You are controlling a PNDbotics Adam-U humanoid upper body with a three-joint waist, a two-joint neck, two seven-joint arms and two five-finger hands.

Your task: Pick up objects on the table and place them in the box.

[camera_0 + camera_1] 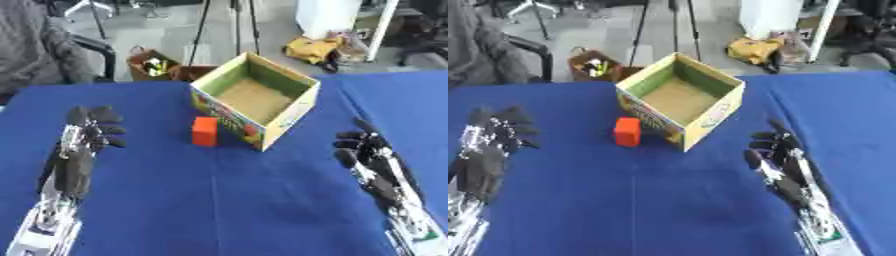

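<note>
A small orange-red block (205, 131) stands on the blue table, touching or just off the near left wall of an open cardboard box (299, 109). The box shows a bare brown floor inside. My left hand (83, 145) hovers over the left side of the table, fingers relaxed and pointing away from me, well left of the block. On the right my right hand (367, 155) hovers above the table with fingers also relaxed and holds nothing. Both hands are apart from the block and the box.
The blue cloth (219, 200) covers the whole table. Beyond the far edge stand a small brown bin (150, 64), tripod legs (203, 25), a yellow bag (312, 49) and a seated person at the upper left.
</note>
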